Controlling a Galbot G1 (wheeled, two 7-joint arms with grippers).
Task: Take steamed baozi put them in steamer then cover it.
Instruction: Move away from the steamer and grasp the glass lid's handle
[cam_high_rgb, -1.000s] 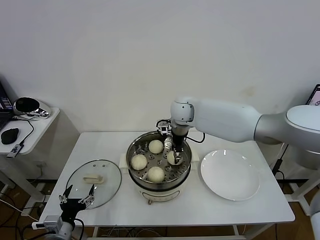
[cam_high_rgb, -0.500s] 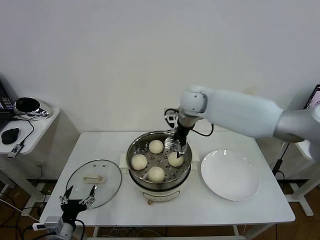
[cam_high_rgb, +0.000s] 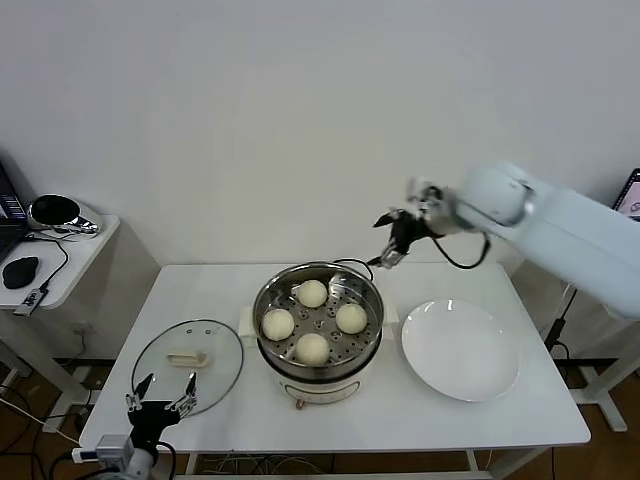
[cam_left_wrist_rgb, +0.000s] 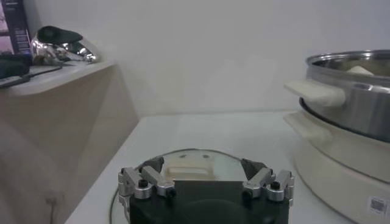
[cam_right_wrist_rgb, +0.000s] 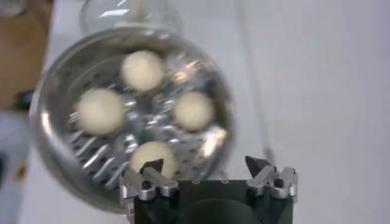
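The white rectangular table (cam_high_rgb: 500, 420) has bare surface along its front edge and at its far corners. The shiny round stainless-steel steamer (cam_high_rgb: 317, 345) on its cream-white base sits at the middle. A flat white round plate (cam_high_rgb: 460, 350) lies just beside the steamer on the robot's right. The round clear glass cover (cam_high_rgb: 188, 365) with its cream-white handle lies flat near the table's front left corner, its rim close to the edge.

All four smooth cream-white steamed baozi (cam_high_rgb: 313, 293) sit apart from one another on the perforated tray inside the uncovered steamer.

The right gripper (cam_high_rgb: 388, 255) hangs in the air above the table's far side, behind and to the right of the steamer's rim, well clear of the buns. Its fingers are spread and hold nothing. From its wrist camera the buns look smeared.

The left gripper (cam_high_rgb: 163, 385) sits low at the table's front edge, just before the cover, fingers spread and empty. Its arm is mostly cut off below.

A small white side shelf (cam_high_rgb: 70, 265) stands at the far left, partly out of view.
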